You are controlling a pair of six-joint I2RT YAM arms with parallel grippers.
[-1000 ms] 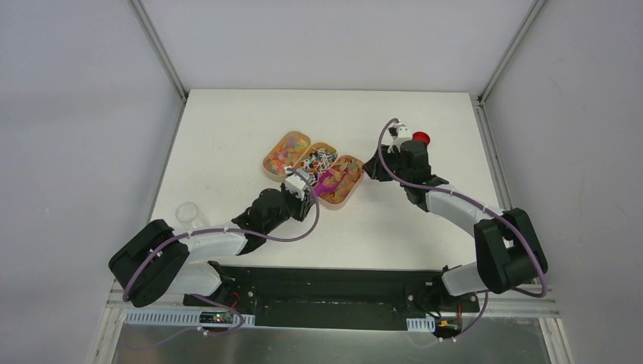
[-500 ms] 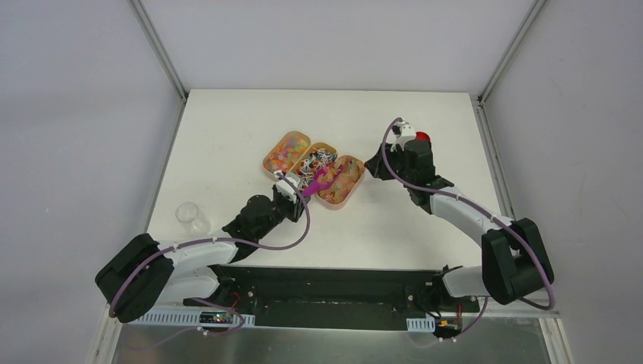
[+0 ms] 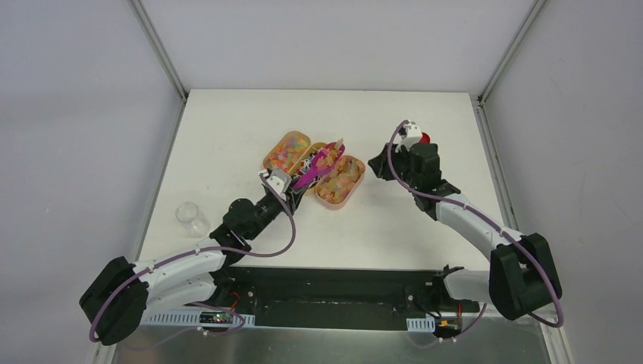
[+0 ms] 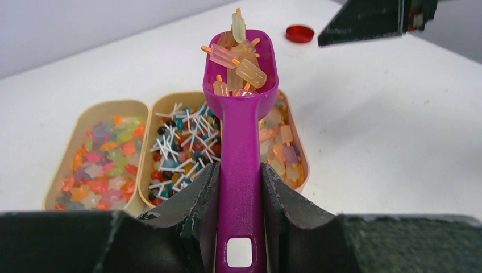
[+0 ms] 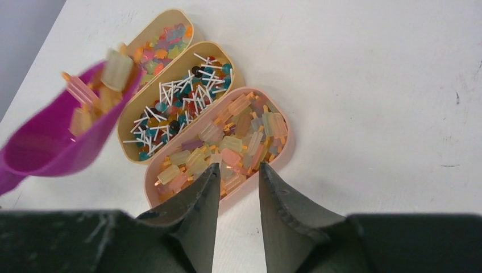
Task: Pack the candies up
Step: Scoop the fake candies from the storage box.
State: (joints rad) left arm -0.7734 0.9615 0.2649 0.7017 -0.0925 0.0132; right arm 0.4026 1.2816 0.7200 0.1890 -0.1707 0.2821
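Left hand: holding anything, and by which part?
The left hand grips the magenta scoop by its handle; its bowl carries popsicle-shaped gummies.

The loaded scoop point(image 3: 319, 162) hangs over the trays point(image 3: 266, 161), blocking approach from above; the right claw point(image 5: 236, 170) crowds their right side. Open surface point(image 3: 227, 121) lies far and left; a clear cup point(image 3: 189, 215) stands near its left edge.

We are looking at a robotics lab cell. We see a flat white tabletop point(image 3: 227, 136) boxed in by plain grey panel walls point(image 3: 76, 114) on aluminium corner posts point(image 3: 161, 53), with slotted white cable ducts point(image 3: 189, 317) along the near edge.
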